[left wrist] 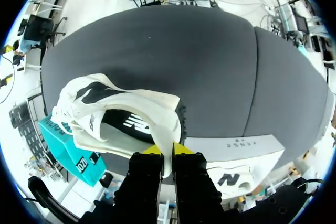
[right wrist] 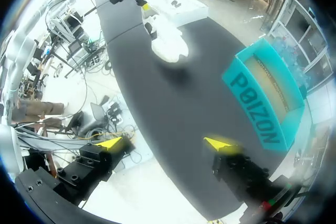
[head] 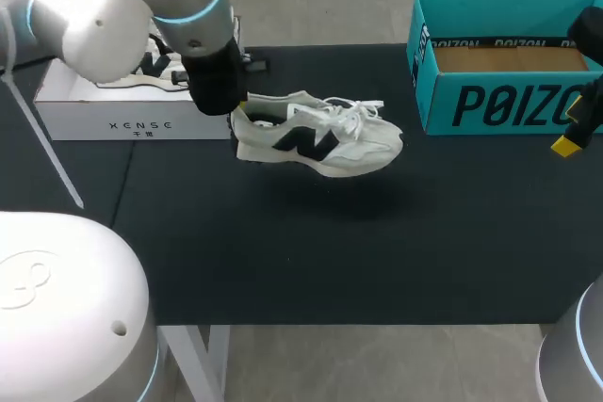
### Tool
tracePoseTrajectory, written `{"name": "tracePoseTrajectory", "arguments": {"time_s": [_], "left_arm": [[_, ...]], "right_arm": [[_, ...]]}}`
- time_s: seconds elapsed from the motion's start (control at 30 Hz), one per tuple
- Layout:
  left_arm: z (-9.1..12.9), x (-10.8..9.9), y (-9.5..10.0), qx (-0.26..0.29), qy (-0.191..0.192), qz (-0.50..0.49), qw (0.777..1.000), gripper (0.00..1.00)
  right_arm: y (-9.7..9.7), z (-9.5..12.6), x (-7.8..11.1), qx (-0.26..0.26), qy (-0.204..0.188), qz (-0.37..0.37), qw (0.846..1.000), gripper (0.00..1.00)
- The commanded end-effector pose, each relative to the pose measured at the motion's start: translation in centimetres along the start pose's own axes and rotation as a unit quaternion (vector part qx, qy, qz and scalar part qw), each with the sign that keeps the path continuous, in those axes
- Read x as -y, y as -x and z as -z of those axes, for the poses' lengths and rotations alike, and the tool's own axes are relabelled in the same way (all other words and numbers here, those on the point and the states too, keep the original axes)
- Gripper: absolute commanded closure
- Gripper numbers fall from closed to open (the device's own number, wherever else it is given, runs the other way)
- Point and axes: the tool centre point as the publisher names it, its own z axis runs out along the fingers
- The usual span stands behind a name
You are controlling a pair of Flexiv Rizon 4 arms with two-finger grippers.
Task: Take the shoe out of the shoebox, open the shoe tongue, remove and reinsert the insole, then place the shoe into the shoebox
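Currently left fingers (left wrist: pixel 185 149) are clamped on just the thin heel collar of the shoe (head: pixel 316 138). It hangs over the worktop (head: pixel 377 251) near the back edge, between white box (head: pixel 132 120) and teal shoebox (head: pixel 499 101). Risk: toe-heavy on a narrow pinch, so it could pivot or slip. Right fingers (right wrist: pixel 113 144) spread, empty, at right edge. Shoe: cream, black logo, white laces.

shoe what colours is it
The shoe is white with black side markings; head view shows it best.

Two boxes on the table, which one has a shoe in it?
The white shoebox, on the left: a shoe lies inside it. The teal shoebox shows only bare brown floor.
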Motion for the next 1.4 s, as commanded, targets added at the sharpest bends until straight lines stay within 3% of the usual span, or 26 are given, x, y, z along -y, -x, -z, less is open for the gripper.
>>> {"name": "tracePoseTrajectory", "arguments": {"time_s": [0.03, 0.4, 0.77, 1.4], "left_arm": [[-2.7, 0.5, 3.0, -0.009, -0.004, 0.005, 1.0, 1.0], [-6.7, 2.9, 5.8, -0.019, -0.028, -0.014, 0.999, 1.0], [-8.1, 4.6, 7.8, -0.008, -0.042, -0.024, 0.999, 1.0], [-10.3, 7.1, 8.0, -0.022, -0.048, -0.026, 0.998, 1.0]], "right_arm": [[0.2, 0.0, -0.1, -0.002, -0.002, 0.0, 1.0, 0.0], [0.2, 0.0, -0.1, -0.002, -0.002, 0.0, 1.0, 0.0], [0.2, 0.0, -0.1, -0.002, -0.002, 0.0, 1.0, 0.0], [0.2, 0.0, -0.1, -0.002, -0.002, 0.0, 1.0, 0.0]]}}
